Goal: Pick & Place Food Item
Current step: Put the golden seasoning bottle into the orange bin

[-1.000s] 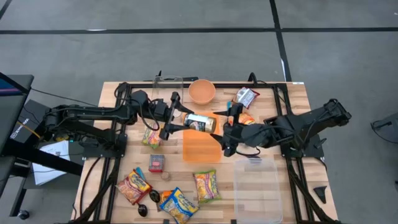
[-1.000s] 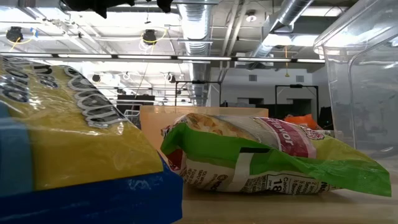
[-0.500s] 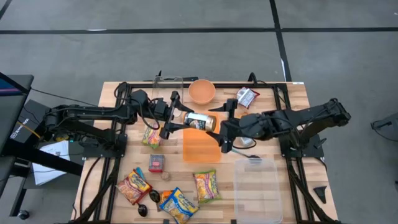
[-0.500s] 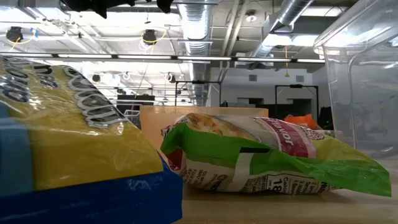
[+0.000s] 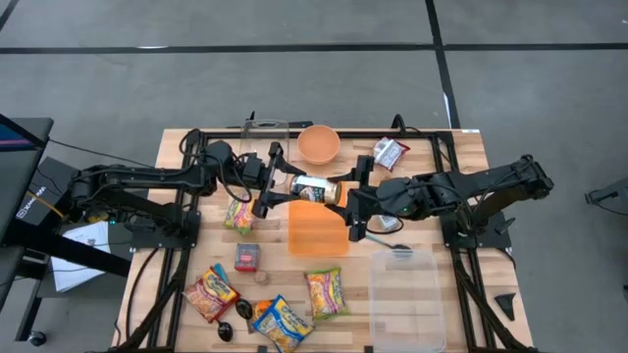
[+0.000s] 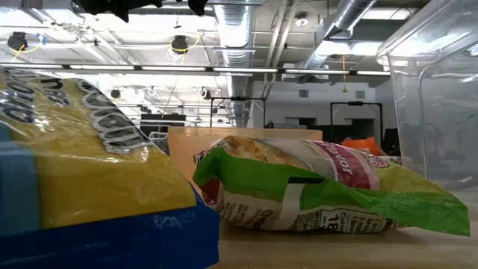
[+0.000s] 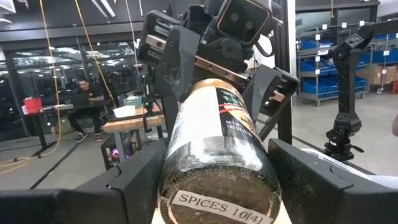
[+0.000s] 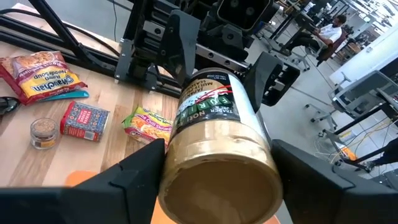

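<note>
While the tabletop [image 5: 461, 157] carries most of the food items untouched, 1 of them, a spice jar [image 5: 315, 189], is off the wood and held level in the air between the 2 arms, above the orange board [image 5: 316, 235] at the middle. By my reading this is a handover partway through: the pick is done, the place is not.

Largest first, the clear bin [image 5: 405, 299] at the near right corner looks empty from above. It may be the target, though the task does not name one. The orange bowl [image 5: 319, 143] at the far edge holds nothing either. Noodle packets [image 5: 325, 292] and small pieces lie scattered over the near left part of the tabletop, well apart from both arms.

The left gripper [image 5: 265, 182] has its jaws closed on the jar at the end labelled "SPICES". The right gripper [image 5: 351, 201] has its jaws on either side of the jar's other end; from the right wrist view they stand close beside the glass, but I cannot tell whether they press on it.

Left to do, as I judge it: the right jaws take a firm hold, the left jaws let go, and the jar is carried off and set down.
</note>
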You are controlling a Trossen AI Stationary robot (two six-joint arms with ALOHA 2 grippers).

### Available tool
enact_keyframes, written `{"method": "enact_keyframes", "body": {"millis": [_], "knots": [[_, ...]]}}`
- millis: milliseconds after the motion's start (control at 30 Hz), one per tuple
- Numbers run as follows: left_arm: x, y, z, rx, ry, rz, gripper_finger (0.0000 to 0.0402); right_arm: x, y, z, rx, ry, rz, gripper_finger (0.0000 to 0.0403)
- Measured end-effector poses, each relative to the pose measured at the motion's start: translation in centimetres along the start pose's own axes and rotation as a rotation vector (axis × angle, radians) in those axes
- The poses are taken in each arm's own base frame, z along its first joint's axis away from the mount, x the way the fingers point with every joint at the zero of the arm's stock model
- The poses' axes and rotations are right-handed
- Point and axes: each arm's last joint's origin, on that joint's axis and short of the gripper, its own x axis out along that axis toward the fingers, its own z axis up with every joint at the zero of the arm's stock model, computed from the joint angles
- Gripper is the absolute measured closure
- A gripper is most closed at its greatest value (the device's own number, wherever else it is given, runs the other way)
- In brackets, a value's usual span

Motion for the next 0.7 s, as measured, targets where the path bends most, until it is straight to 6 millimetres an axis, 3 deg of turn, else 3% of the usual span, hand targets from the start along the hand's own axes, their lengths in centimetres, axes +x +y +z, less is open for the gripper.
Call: {"method": "enact_keyframes", "body": {"millis": [233,367,433,700], "knots": [[-0.1,0.1,-0.4,0.038,0.015,0.007,0.0138,0.1,0.1,-0.1,0.012,0.005,0.000,0.0141],[-0.6,0.9,-1.5,0.153,0.131,0.108,0.0042,0.1,0.0,-0.2,0.028,0.017,-0.018,0.0145],[-1.0,1.6,-2.2,0.207,0.220,0.197,0.0019,0.1,-0.1,-0.2,0.031,0.025,-0.037,0.0151],[-2.7,3.3,-2.8,0.280,0.418,0.445,0.0072,0.3,-0.5,-1.0,0.088,0.090,-0.033,0.0182]]}}
